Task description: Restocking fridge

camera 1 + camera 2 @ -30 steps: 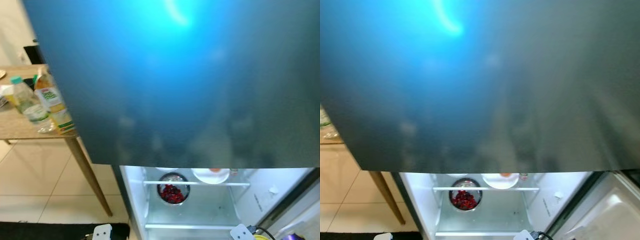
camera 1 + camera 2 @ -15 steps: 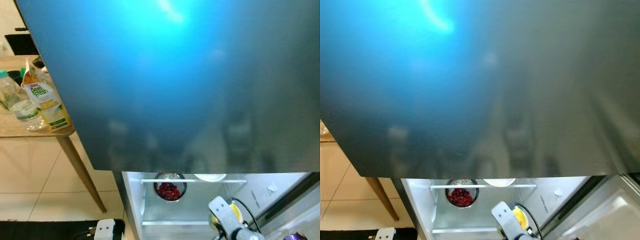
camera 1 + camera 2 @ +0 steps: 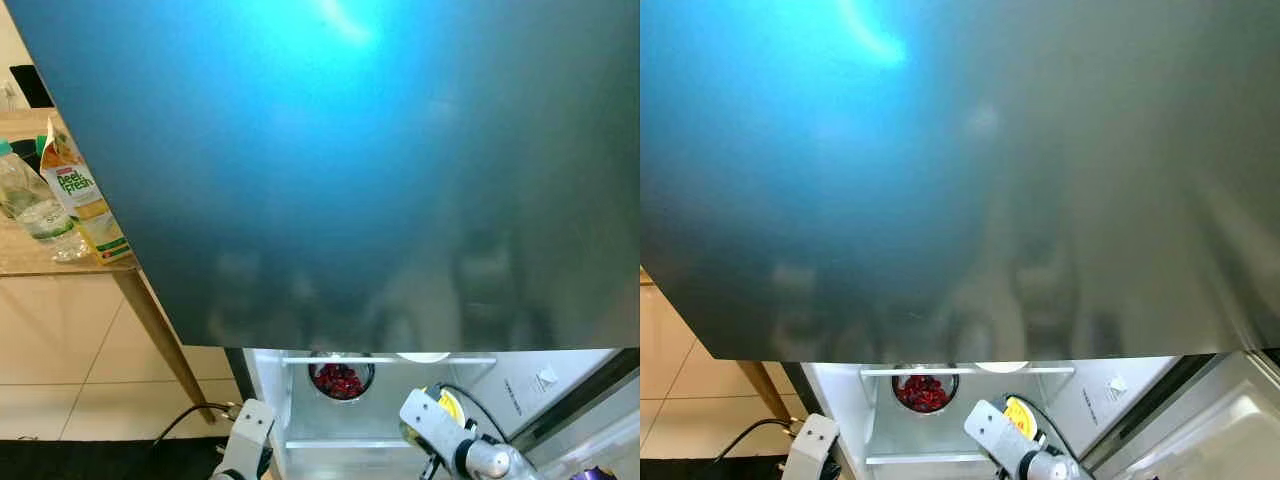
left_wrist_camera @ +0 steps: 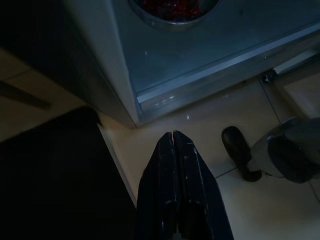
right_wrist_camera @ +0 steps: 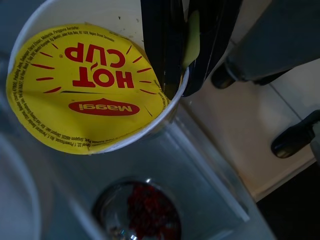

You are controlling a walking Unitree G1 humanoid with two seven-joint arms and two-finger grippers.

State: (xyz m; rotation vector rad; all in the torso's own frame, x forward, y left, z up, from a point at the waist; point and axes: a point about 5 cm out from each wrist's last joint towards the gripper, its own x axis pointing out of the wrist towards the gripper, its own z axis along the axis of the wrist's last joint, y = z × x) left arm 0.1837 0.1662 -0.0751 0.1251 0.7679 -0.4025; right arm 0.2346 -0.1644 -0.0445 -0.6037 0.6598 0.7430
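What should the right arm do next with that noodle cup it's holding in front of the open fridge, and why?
Probably ease the right gripper forward and set the white cup with the yellow Hot Cup lid down on the glass fridge shelf beside the metal bowl of red berries. Its jaws are clamped on the cup's rim, and the cup hangs above that shelf, not yet resting on it.

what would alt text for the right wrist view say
The right gripper pinches the rim of a white noodle cup with a yellow lid, held over a fridge shelf where a metal bowl of red berries sits below.
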